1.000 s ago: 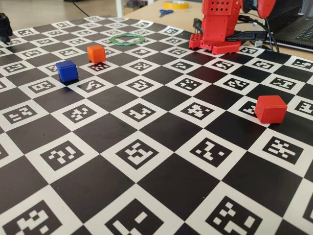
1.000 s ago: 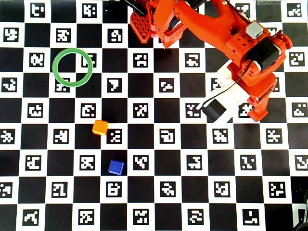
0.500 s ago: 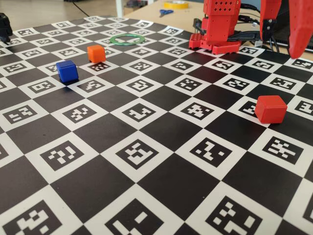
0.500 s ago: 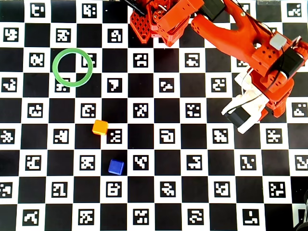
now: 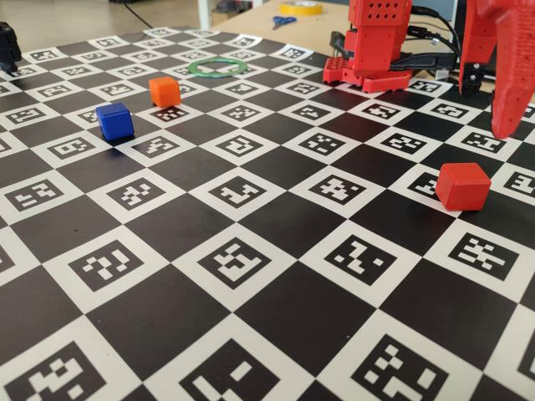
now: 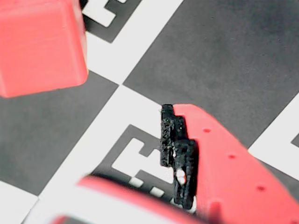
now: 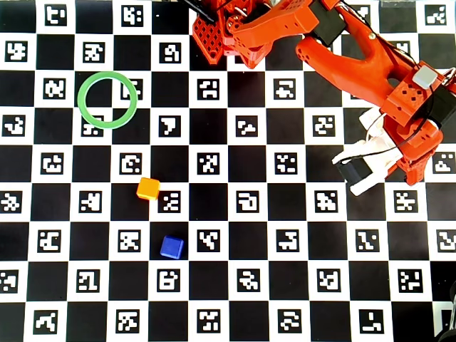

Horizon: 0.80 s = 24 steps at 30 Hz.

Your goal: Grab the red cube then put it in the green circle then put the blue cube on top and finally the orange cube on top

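The red cube [image 5: 462, 185] sits on the checkered board at the right, and fills the top left of the wrist view [image 6: 39, 46]. In the overhead view the arm hides it. My gripper [image 5: 504, 125] hangs just above the board, behind and right of the red cube, not touching it. Its jaws stand apart and empty in the wrist view [image 6: 126, 149], with the black-padded finger [image 6: 177, 154] at the right. The green circle [image 5: 222, 67] lies at the far left, empty [image 7: 107, 100]. The orange cube [image 5: 165, 91] and the blue cube [image 5: 114, 121] stand apart at the left.
The arm's red base [image 5: 376, 50] stands at the board's far edge, right of the green circle. Scissors [image 5: 282, 20] and a yellow tape roll [image 5: 301, 7] lie beyond the board. A dark object [image 5: 8, 46] stands at the far left edge.
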Tool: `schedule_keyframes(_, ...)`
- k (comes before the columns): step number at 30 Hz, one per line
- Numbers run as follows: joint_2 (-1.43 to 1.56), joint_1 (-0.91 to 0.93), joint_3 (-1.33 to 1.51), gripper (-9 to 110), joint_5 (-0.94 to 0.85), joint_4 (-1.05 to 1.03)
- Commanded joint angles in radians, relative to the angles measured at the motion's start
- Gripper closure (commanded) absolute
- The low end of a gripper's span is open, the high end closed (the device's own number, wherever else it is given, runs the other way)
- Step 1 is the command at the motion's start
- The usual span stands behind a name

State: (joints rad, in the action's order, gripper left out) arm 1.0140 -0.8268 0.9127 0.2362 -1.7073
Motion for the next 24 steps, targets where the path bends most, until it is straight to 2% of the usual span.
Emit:
schedule_keyframes(1, 0.009, -0.025, -0.080, 55, 0.005, 0.023)
schedule_keyframes(24, -0.107, -0.018, 0.026, 56, -0.078, 0.173)
